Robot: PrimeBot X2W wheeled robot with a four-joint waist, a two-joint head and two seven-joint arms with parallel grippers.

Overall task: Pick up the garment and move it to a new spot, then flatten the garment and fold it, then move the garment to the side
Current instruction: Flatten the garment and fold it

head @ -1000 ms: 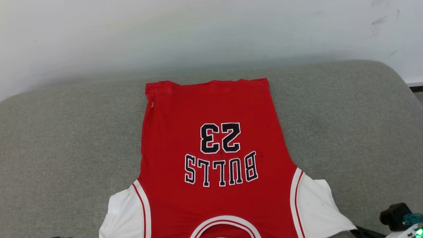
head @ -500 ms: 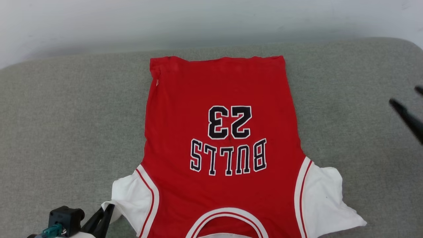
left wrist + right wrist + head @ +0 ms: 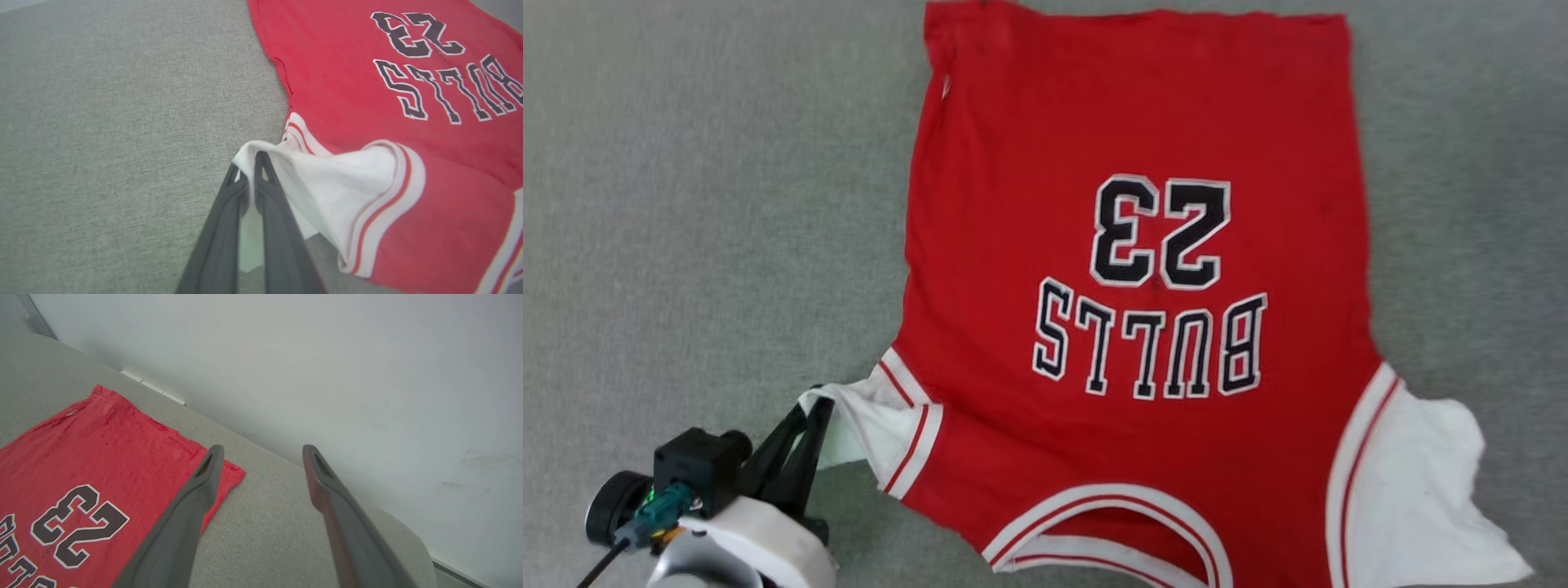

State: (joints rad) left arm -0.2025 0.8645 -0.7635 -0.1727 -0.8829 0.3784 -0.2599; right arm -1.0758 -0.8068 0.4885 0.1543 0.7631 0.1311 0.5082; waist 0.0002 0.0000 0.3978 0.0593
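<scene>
Our left fingers point(image 3: 271, 204) pinch 1 white sleeve point(image 3: 327, 183) of the shirt point(image 3: 1029, 122), which lies print-up on the gray cushion point(image 3: 711, 204). Our right fingers point(image 3: 196, 498) gape wide beyond its hem. Tugging 1 sleeve could rumple it.

We work in bright, even, diffuse light, without glare. A faint shadow lies under the garment point(image 3: 367, 102) where our left hand point(image 3: 249, 161) holds it raised. Wrist views soften toward their edges.

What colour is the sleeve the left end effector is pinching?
White sleeve, red-and-white striped trim; clearest in left wrist view.
</scene>
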